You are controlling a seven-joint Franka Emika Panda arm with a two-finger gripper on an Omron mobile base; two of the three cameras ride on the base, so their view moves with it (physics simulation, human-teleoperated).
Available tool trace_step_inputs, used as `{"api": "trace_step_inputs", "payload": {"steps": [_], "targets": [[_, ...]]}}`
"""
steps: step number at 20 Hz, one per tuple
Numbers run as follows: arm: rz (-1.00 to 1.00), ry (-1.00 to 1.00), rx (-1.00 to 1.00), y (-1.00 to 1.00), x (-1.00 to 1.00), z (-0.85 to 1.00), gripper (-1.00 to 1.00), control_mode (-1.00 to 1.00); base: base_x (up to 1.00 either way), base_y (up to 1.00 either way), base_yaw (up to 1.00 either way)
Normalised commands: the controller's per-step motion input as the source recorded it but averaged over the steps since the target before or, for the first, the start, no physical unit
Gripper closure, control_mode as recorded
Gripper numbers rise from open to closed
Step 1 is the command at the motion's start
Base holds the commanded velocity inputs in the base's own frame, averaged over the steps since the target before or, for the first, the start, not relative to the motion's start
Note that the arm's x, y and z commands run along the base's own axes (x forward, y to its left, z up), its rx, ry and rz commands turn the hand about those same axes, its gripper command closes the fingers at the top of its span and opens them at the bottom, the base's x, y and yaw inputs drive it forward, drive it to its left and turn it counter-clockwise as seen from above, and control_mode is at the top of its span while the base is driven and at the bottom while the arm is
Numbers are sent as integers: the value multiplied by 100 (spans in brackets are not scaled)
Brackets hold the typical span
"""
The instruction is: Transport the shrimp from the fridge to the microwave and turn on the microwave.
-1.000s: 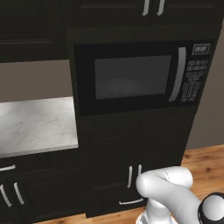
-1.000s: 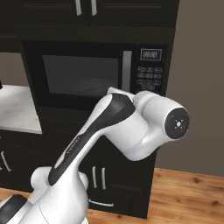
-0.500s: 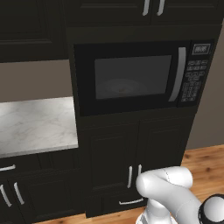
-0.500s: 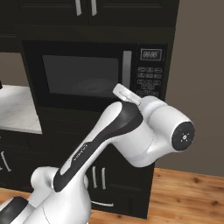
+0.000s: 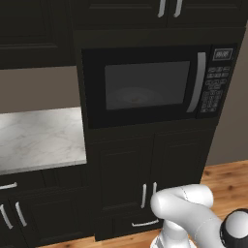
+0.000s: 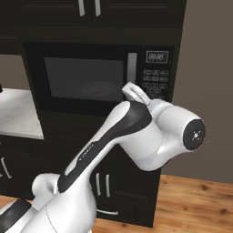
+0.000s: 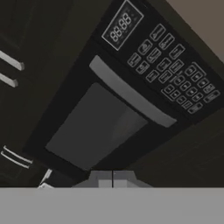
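Note:
The microwave [image 5: 145, 87] is a black built-in box, and its windowed door is closed. A pale round turntable shows faintly through the glass. Its curved silver handle [image 5: 196, 82] runs beside the button keypad [image 5: 213, 89]. From the right base view the microwave [image 6: 86, 77] sits behind my white arm [image 6: 136, 132], which is raised in front of the keypad [image 6: 154, 82]. The hand view looks at the microwave [image 7: 100, 127] on a slant, with my gripper [image 7: 112, 178] shut and empty, a short way off the door's lower edge. The shrimp and the fridge are out of view.
A marble counter [image 5: 38, 138] lies left of the microwave column. Dark cabinet doors with silver handles [image 5: 126, 179] stand below it, and more dark cabinets [image 5: 164, 9] are above. Wooden floor [image 6: 195, 200] stretches to the right along a grey-brown wall.
My arm's elbow has swung right and lower in the right base view, and the hand has risen toward the keypad. The microwave door stays closed and the gripper stays shut.

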Motion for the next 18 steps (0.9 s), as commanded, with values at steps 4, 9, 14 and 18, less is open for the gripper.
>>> {"api": "trace_step_inputs", "payload": {"steps": [4, 9, 14, 18], "targets": [[-2, 0, 23, 0, 1, -26, 100, -100, 0, 0, 0], [-4, 8, 20, 0, 11, -17, 100, -100, 0, 0, 0], [-4, 11, 9, 0, 26, -21, 100, -100, 0, 0, 0], [-2, 2, 12, 0, 24, -28, 100, -100, 0, 0, 0]]}}
